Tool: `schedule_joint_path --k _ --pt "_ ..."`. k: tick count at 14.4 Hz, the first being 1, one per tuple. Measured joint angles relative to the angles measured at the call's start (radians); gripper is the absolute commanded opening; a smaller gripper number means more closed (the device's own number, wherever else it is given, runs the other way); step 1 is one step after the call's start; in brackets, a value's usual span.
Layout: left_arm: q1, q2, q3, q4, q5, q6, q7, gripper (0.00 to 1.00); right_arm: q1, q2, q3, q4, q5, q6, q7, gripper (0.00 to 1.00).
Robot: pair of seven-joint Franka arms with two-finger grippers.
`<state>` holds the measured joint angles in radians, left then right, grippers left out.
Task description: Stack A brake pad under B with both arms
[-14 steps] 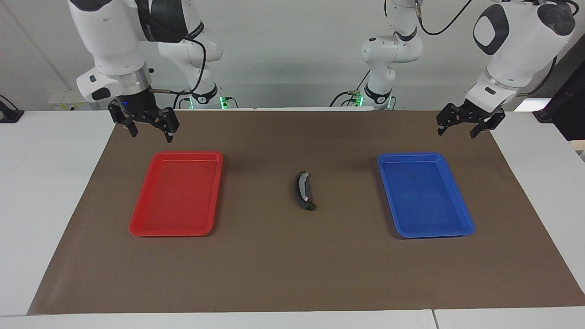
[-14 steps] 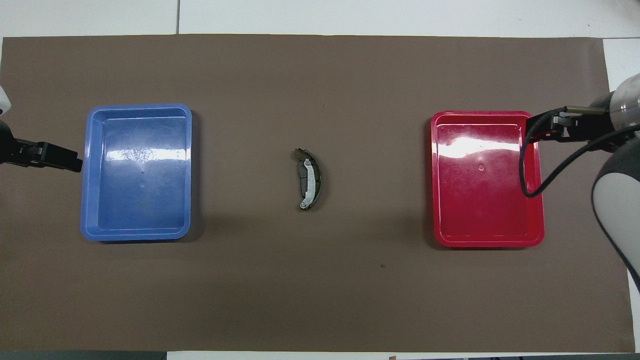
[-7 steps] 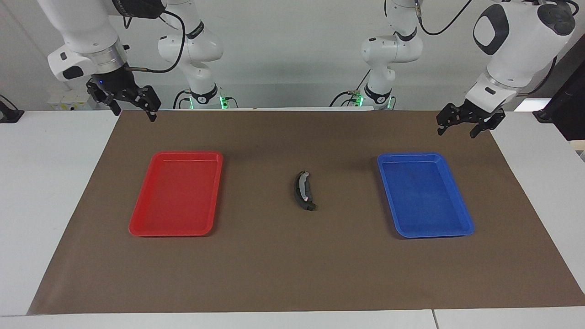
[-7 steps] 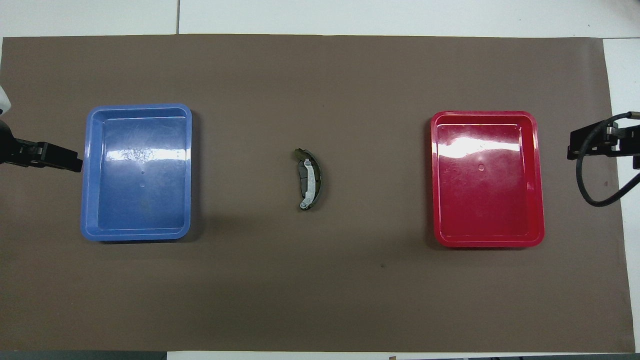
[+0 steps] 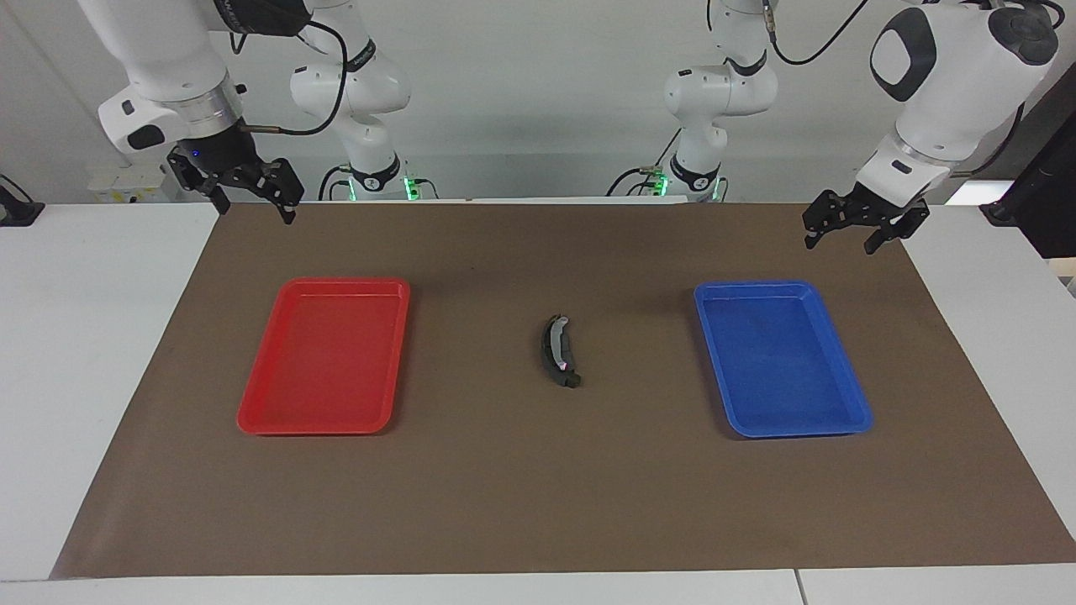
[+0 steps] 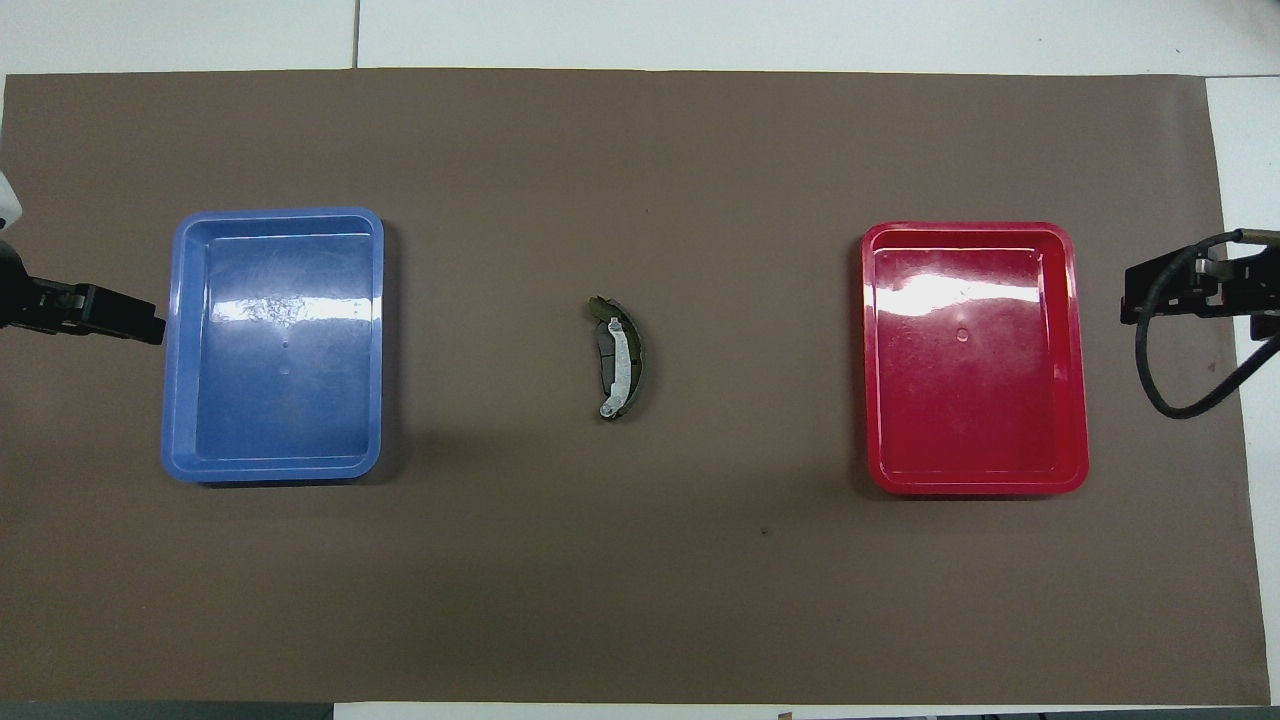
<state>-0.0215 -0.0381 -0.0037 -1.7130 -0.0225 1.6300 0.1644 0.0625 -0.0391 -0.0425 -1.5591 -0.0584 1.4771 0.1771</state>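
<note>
In the middle of the brown mat lies B [image 6: 622, 360] [image 5: 558, 346], a crescent brake pad with a pale silvery strip on top. The shorter dark-grey A brake pad [image 6: 604, 352] shows at the inner side of B's curve, touching it and seemingly under it. My right gripper [image 5: 257, 213] [image 6: 1135, 295] hangs open and empty over the mat's edge at the right arm's end, apart from the red tray. The left gripper [image 5: 841, 246] [image 6: 145, 325] hangs open and empty over the mat beside the blue tray, and this arm waits.
An empty red tray [image 5: 252, 416] [image 6: 1078, 350] lies toward the right arm's end. Toward the left arm's end is an empty blue tray [image 5: 849, 378] [image 6: 172, 350]. Bare mat surrounds the pads.
My right gripper has risen and drawn away from the red tray's corner toward the mat's edge at its own end. The left gripper and the pads have not moved.
</note>
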Motion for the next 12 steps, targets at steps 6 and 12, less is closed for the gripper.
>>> schedule_joint_path --k 6,12 --pt "0.0 0.0 0.0 0.0 0.0 0.0 0.0 0.99 0.001 0.002 0.0 0.022 0.0 -0.018 -0.098 1.0" --pt "0.0 0.0 0.0 0.0 0.0 0.0 0.0 0.99 0.001 0.008 0.0 0.022 0.0 -0.022 -0.122 1.0"
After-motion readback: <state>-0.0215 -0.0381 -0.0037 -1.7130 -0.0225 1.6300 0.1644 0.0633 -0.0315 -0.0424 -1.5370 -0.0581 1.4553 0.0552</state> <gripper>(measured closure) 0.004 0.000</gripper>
